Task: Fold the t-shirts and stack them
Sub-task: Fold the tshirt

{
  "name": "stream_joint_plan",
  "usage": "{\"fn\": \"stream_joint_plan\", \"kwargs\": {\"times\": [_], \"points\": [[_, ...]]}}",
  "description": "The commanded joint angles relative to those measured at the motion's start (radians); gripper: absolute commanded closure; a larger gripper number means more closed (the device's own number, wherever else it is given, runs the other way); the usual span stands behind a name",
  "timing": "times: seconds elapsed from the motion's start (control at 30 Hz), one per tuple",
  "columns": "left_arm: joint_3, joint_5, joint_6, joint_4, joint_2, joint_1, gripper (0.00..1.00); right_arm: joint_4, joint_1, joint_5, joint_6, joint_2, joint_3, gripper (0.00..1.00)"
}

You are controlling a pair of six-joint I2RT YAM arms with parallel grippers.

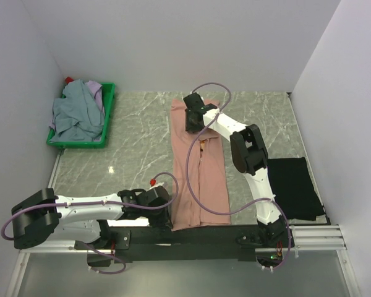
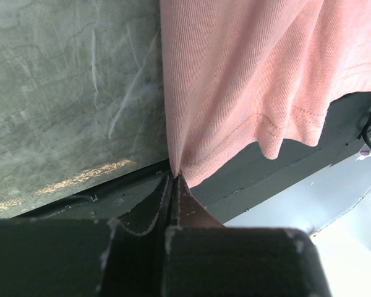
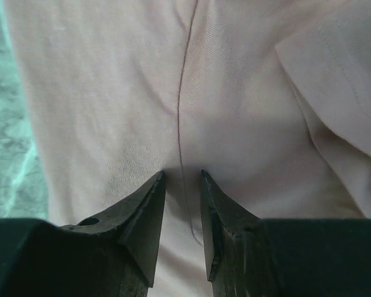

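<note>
The salmon-pink t-shirt lies in a long narrow strip down the middle of the table, its sides folded in. My left gripper is at the shirt's near left corner, shut on the hem. In the left wrist view its tips pinch the corner of the pink cloth. My right gripper is over the shirt's far end. In the right wrist view it stands open, tips on the pink cloth with a fold line running between them. A folded black t-shirt lies at the right.
A green crate at the far left holds a crumpled grey-blue shirt and a lavender one. The black base rail runs along the near edge, and white walls close in the table.
</note>
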Motion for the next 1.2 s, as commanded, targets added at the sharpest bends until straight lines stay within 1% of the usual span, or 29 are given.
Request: {"fn": "stream_joint_plan", "kwargs": {"times": [0.0,0.13,0.27,0.3,0.37,0.6,1.17], "points": [[-0.003,0.003,-0.009,0.016,0.003,-0.009,0.99,-0.001,0.001,-0.004,-0.005,0.018,-0.003,0.63],[-0.004,0.003,-0.009,0.016,0.006,-0.009,0.99,0.005,0.001,-0.005,-0.003,0.023,-0.011,0.65],[-0.006,0.003,-0.012,0.017,0.006,-0.009,0.99,0.022,0.003,0.005,0.008,0.003,-0.024,0.84],[-0.007,0.003,-0.012,0.019,0.004,-0.009,0.99,0.025,0.003,0.010,0.009,-0.002,-0.024,0.85],[-0.010,0.003,-0.017,0.020,0.000,-0.009,0.99,0.027,0.001,0.013,0.012,-0.014,-0.017,0.85],[-0.021,0.003,-0.022,0.022,-0.010,-0.009,0.99,0.016,-0.005,0.042,0.017,-0.034,0.032,0.92],[-0.027,0.007,-0.022,0.034,-0.004,-0.010,0.99,0.024,-0.048,0.048,0.022,-0.083,0.043,0.92]]}}
